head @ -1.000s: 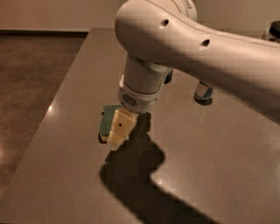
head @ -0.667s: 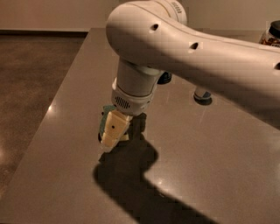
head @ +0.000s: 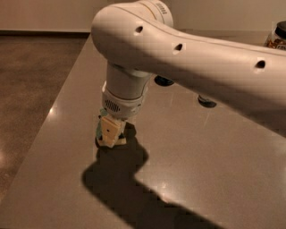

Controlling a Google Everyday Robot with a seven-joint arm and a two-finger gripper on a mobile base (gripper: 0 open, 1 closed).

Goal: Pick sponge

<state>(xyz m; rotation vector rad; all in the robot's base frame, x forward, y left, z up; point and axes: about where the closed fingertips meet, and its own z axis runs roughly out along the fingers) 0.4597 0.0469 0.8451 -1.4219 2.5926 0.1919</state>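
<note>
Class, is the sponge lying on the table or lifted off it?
Seemingly on the table: the sponge shows green beside the pincer, down at the tabletop.

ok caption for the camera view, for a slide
Arm's gripper low over the green sponge on a grey table

Arm (head: 196,49): cream-white, 3 dark round holes.
Gripper (head: 110,137), down at table's left side: pale yellow.
Sponge (head: 99,128): green sliver.
Table (head: 201,156): speckled grey-brown.
Floor (head: 31,80): mottled brown.

A glossy grey counter (head: 214,156) stands on speckled brown floor (head: 27,80), a pale wall (head: 44,13) beyond its far edge.
</note>
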